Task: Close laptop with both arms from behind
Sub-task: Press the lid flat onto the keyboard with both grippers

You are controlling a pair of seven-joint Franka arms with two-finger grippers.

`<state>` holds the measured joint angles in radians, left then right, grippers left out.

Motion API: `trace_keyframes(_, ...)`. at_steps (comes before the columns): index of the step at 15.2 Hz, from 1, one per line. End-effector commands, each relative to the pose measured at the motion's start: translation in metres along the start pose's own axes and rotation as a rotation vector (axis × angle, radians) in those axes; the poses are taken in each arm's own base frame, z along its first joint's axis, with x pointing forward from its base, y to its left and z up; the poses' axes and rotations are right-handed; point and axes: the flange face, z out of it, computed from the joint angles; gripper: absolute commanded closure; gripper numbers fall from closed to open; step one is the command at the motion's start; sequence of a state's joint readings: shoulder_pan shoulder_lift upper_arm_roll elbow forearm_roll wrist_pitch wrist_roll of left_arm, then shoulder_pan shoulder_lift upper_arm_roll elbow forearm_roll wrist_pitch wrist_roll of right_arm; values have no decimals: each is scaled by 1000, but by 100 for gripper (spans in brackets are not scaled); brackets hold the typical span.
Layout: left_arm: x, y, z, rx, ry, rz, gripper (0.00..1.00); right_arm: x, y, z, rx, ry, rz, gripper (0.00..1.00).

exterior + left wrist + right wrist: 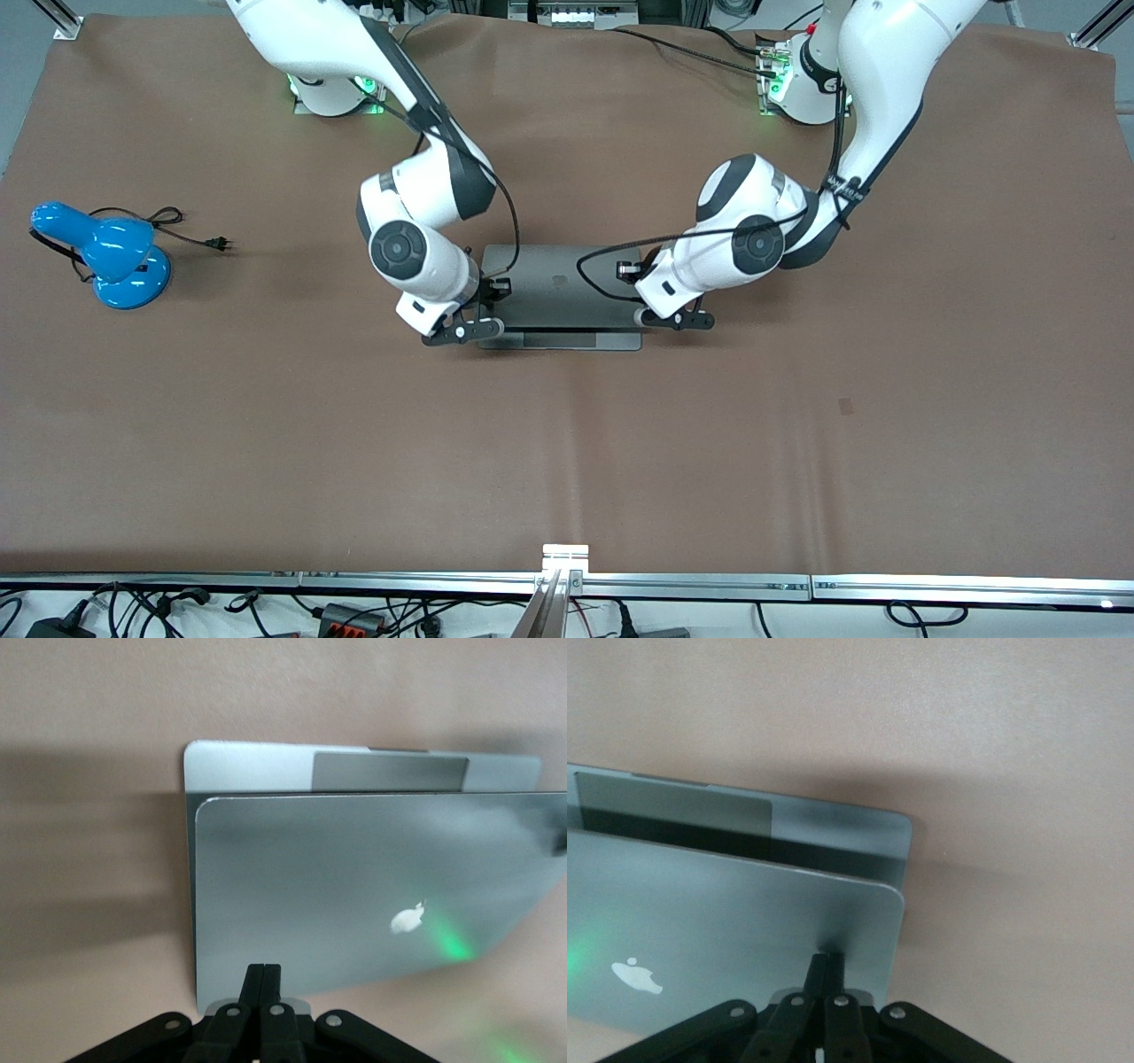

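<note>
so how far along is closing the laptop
Well under way, not finished. Done: both grippers are shut and set against the back of the lid, the left gripper near one corner and the right gripper near the other. In hand: the lid is tipped well down over the base, with the trackpad showing past its edge. Left: pressing the lid flat onto the base.
</note>
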<state>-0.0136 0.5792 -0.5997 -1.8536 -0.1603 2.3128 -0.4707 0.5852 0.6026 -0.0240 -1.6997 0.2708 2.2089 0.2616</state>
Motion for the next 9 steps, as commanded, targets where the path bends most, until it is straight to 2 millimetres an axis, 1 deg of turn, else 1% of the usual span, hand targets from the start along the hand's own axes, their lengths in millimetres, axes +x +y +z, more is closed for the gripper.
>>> trace_keyframes(1, 10, 3, 28, 15, 15, 9, 100, 18, -3, 23, -11, -7, -8, 100)
trace_keyframes(2, 8, 5, 36, 27, 18, 16, 100, 20, -1, 33, -17, -16, -8, 100)
trace_keyframes(3, 10, 4, 40, 35, 31, 14, 100, 21, 1, 43, -23, -27, -6, 100)
trace_keyframes(4, 11, 2, 46, 47, 41, 19, 100, 24, 1, 49, -24, -26, -8, 100)
trace_keyframes(6, 9, 3, 64, 76, 43, 44, 100, 25, 2, 54, -43, -24, -20, 100)
trace_keyframes(8, 14, -1, 74, 90, 77, 47, 100, 26, 4, 58, -55, -25, -26, 100)
trace_keyframes(9, 15, 4, 79, 92, 79, 52, 100, 26, 5, 59, -57, -25, -26, 100)
